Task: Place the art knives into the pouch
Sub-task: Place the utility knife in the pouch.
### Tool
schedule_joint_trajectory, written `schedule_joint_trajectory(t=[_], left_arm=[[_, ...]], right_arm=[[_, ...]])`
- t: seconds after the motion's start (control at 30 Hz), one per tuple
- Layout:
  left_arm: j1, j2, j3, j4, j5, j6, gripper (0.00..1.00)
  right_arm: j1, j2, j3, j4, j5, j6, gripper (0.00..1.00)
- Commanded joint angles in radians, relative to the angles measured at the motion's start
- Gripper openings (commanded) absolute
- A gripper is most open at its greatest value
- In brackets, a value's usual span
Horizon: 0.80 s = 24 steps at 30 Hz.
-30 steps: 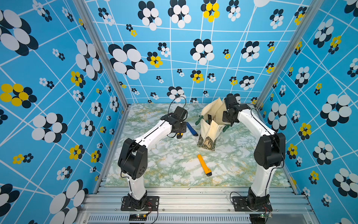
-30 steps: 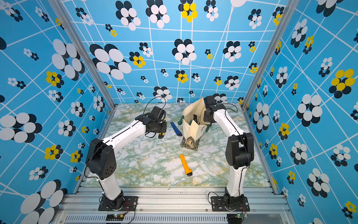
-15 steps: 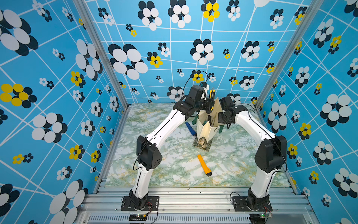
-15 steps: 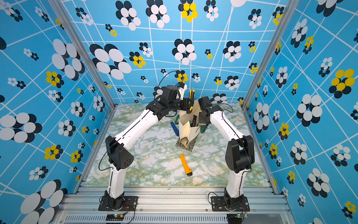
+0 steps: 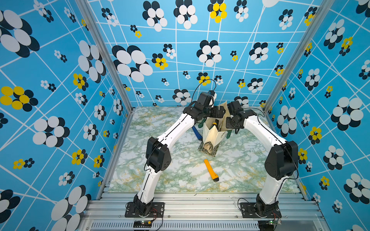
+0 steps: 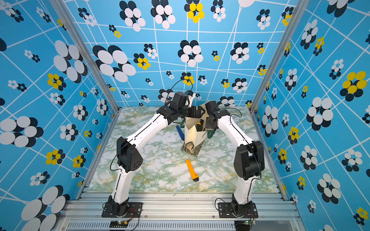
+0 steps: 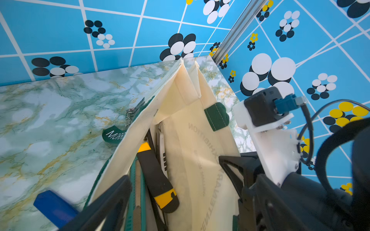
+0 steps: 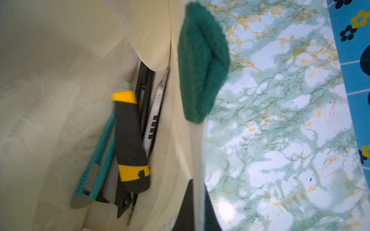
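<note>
The pouch (image 5: 211, 138) stands upright in the centre of both top views, toward the back of the table (image 5: 156, 176). Its mouth is spread wide, with the creased cream rim rising to a point at the far end. The right gripper (image 5: 229, 122) is clamped on the rim at the pouch's right side, next to a green handle (image 8: 202, 60). The left gripper (image 5: 219, 111) hangs over the mouth with its jaws spread wide and nothing between them. The black-and-yellow art knife (image 7: 157, 180) lies inside the pouch, slanted against the wall, beside a teal cutter (image 8: 100, 160) and a white cutter (image 8: 155, 120) (the wrist views show them packed close, leaving little slack along that wall). A blue knife (image 5: 197, 133) lies just beside the pouch's left edge. An orange knife (image 5: 211, 170) lies well apart in the lower centre, with bare marble to either side of it. Half a second earlier the left gripper held the art knife upright above the mouth; since then it has let go and the knife has dropped in.
</note>
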Motion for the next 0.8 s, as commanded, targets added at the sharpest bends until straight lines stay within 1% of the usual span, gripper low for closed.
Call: schedule_joint_trajectory(t=[0.0,0.1,0.17,0.3,0.47,0.6,0.77], left_arm=[[0.019,-0.052,0.035,0.033,0.001,0.008,1.00],[0.043,-0.090,0.011,0.054,-0.036,0.008,1.00],[0.064,-0.109,-0.007,0.056,-0.084,0.008,1.00],[0.103,-0.104,-0.031,-0.013,-0.167,0.012,1.00],[0.107,0.007,-0.016,-0.153,-0.266,0.033,1.00],[0.098,0.105,-0.007,-0.231,-0.335,0.007,1.00],[0.088,0.232,0.072,-0.346,-0.391,-0.027,1.00]], right_arm=[[0.008,0.004,0.020,-0.022,0.012,-0.001,0.00],[0.006,0.012,0.032,-0.018,0.026,-0.002,0.00],[0.002,0.012,0.031,-0.015,0.042,0.000,0.00],[-0.028,0.000,0.009,-0.006,0.052,0.023,0.00],[-0.094,-0.033,-0.030,0.016,0.030,0.049,0.00],[-0.129,-0.055,-0.046,0.011,0.034,0.049,0.00],[-0.153,-0.067,-0.054,-0.001,0.037,0.040,0.00]])
